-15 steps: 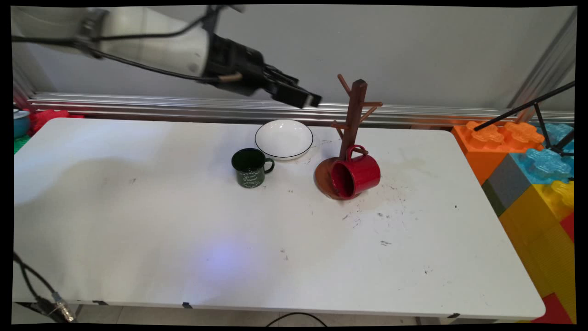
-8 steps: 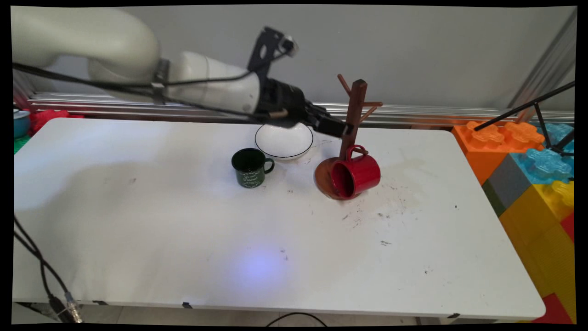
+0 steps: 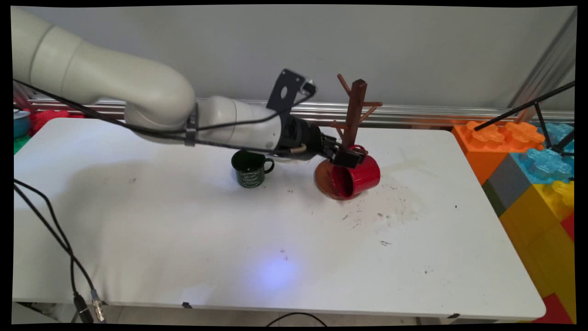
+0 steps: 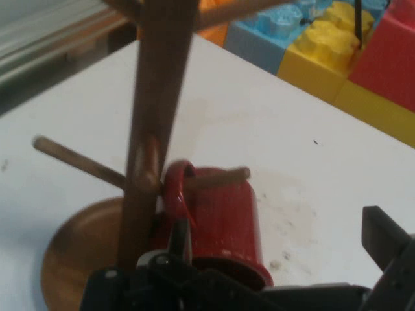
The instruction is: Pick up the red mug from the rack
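Note:
A red mug (image 3: 363, 177) (image 4: 224, 220) lies on its side on the round base of a brown wooden mug tree (image 3: 356, 110) (image 4: 152, 97), its handle looped over a low peg. My gripper (image 3: 348, 158) (image 4: 279, 249) is open and sits right at the mug's rim. One finger is beside the handle and the other is wide of the mug's far side; I cannot tell whether either touches it. A dark green mug (image 3: 250, 168) stands upright to the left, just below my forearm. The white bowl behind it is hidden by the arm.
Large toy blocks (image 3: 528, 161) (image 4: 337, 39) in orange, blue and yellow are stacked off the table's right edge, with a black tripod leg (image 3: 523, 108) above them. An aluminium rail (image 3: 436, 112) runs along the back edge. Upper pegs of the tree stick out above my hand.
The arm has swung down and to the right, from high above the bowl to the red mug at the foot of the tree. It now covers the white bowl.

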Motion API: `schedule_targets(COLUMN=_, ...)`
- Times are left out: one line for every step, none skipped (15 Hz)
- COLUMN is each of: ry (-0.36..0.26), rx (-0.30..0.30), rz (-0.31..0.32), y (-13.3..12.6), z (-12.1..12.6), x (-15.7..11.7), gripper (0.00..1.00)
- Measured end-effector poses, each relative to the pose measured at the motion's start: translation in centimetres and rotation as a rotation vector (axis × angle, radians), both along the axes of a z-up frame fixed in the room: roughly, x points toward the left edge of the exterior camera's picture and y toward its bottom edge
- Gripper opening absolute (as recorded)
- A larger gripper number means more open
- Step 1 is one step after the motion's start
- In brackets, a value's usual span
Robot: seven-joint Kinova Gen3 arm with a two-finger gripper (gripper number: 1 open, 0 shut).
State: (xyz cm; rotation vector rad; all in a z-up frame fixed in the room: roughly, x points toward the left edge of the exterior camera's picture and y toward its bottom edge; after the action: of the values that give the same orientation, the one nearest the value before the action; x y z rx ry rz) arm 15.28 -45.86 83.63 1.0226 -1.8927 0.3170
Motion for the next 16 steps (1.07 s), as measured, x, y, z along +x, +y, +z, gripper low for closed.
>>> schedule_targets(ry=0.002, rx=0.007, rz=0.002, y=0.3, z=-0.5, x=-0.4, gripper=1.0)
schedule_targets(ry=0.003, rx=0.013, rz=0.003, y=0.5, z=-1.0, x=-0.7, gripper=1.0)
schedule_targets(ry=0.003, rx=0.02, rz=0.001, y=0.6, z=-1.4, x=-0.9, gripper=1.0)
schedule_targets(ry=0.003, rx=0.024, rz=0.001, y=0.8, z=-1.6, x=-1.0, gripper=1.0)
schedule_targets(ry=0.004, rx=0.031, rz=0.002, y=1.1, z=-1.9, x=-1.3, gripper=1.0)
schedule_targets(ry=0.004, rx=0.035, rz=0.002, y=1.2, z=-2.1, x=-1.4, gripper=1.0)
schedule_targets(ry=0.004, rx=0.041, rz=0.001, y=1.4, z=-2.4, x=-1.6, gripper=1.0)
schedule_targets(ry=0.004, rx=0.046, rz=0.003, y=1.6, z=-2.6, x=-1.7, gripper=1.0)
schedule_targets(ry=0.004, rx=0.054, rz=0.008, y=1.7, z=-2.9, x=-1.8, gripper=1.0)
schedule_targets(ry=0.004, rx=0.058, rz=0.012, y=1.8, z=-3.1, x=-1.9, gripper=1.0)
schedule_targets(ry=0.006, rx=0.066, rz=0.019, y=1.9, z=-3.4, x=-2.0, gripper=1.0)
schedule_targets(ry=0.007, rx=0.072, rz=0.023, y=2.0, z=-3.6, x=-2.1, gripper=1.0)
schedule_targets(ry=0.008, rx=0.077, rz=0.027, y=2.1, z=-3.9, x=-2.1, gripper=1.0)
schedule_targets(ry=0.009, rx=0.081, rz=0.03, y=2.2, z=-4.1, x=-2.2, gripper=1.0)
schedule_targets(ry=0.009, rx=0.086, rz=0.035, y=2.3, z=-4.4, x=-2.2, gripper=1.0)
schedule_targets(ry=0.009, rx=0.089, rz=0.037, y=2.3, z=-4.6, x=-2.3, gripper=1.0)
